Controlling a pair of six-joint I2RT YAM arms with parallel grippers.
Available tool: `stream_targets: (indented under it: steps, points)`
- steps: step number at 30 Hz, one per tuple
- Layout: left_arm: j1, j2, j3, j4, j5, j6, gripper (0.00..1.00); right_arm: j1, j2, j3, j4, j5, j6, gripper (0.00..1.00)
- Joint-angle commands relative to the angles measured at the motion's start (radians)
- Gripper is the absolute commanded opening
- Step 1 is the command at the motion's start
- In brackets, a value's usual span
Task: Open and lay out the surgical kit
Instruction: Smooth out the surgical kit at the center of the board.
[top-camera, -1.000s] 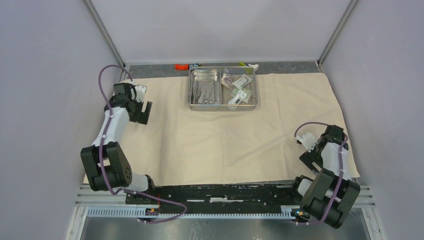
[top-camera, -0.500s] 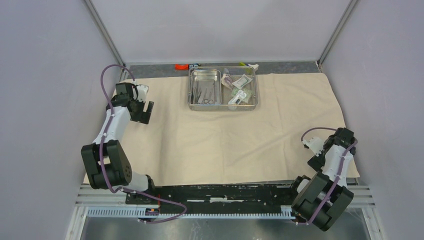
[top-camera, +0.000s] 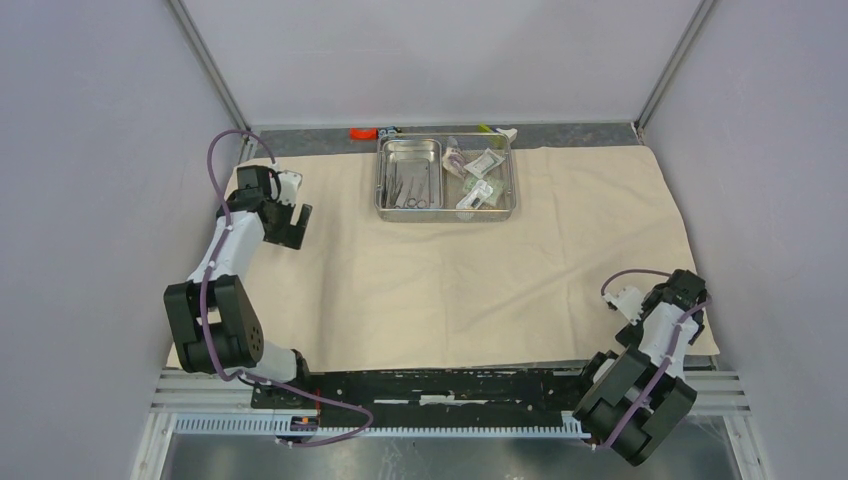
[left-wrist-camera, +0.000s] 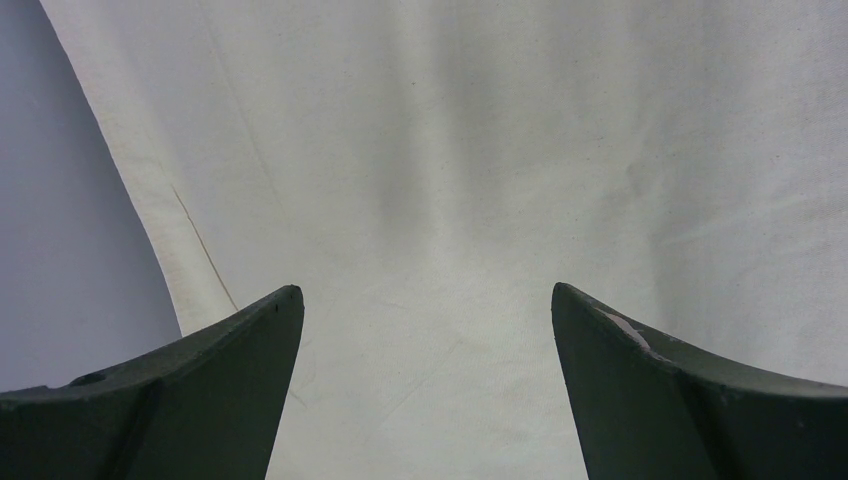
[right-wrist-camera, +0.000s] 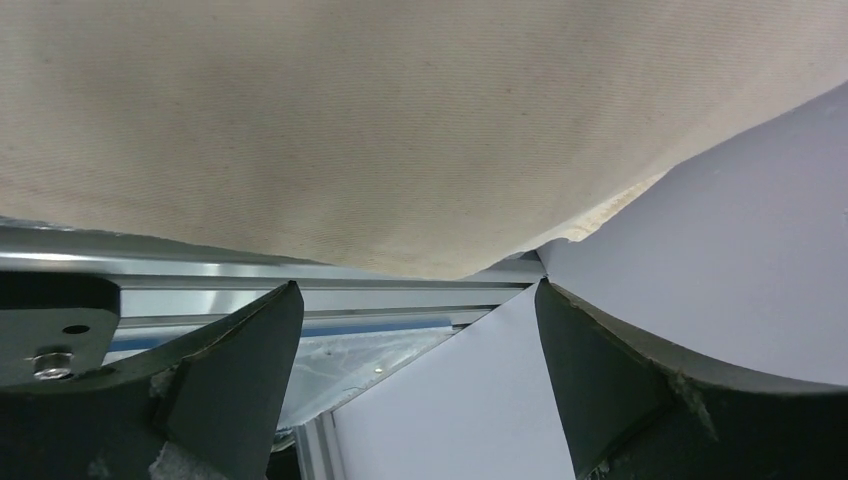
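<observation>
Top external view: beige cloth wrap (top-camera: 450, 280) is spread flat on table (top-camera: 580, 133); steel tray (top-camera: 447, 216) is set at its far edge, instruments (top-camera: 408, 190) and packets (top-camera: 480, 165) inside. Left gripper (left-wrist-camera: 425, 300) and right gripper (right-wrist-camera: 415, 300) are both spread wide, nothing grasped

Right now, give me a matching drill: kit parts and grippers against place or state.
1. steel tray
2. cloth wrap
3. left gripper
4. right gripper

A. open, at the cloth's near right corner
B. on the cloth, far middle
C. open, over the cloth's far left part
D. spread out flat, under the tray

Pairs: 1-B, 2-D, 3-C, 4-A
</observation>
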Motion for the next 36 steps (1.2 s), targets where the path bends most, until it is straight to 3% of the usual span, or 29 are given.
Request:
stream_targets:
  steps: [1,8,21,31,36]
  points:
    - [-0.005,0.002,0.005,0.039,-0.003,0.02,1.0,-0.011,0.007,-0.003,0.091,-0.018,-0.041,0.92]
    - [-0.005,0.003,0.0,0.049,-0.032,0.029,1.0,-0.015,0.04,0.004,0.154,-0.037,-0.021,0.83]
    - [-0.006,0.006,0.008,0.068,-0.006,0.001,1.0,-0.015,0.05,-0.028,0.238,-0.051,-0.026,0.52]
    - [-0.018,0.031,0.044,0.057,0.018,-0.009,1.0,-0.01,0.026,0.076,0.119,-0.066,-0.107,0.07]
    - [-0.028,0.035,0.057,0.056,0.019,-0.014,1.0,0.034,0.026,0.142,0.064,-0.052,-0.126,0.0]
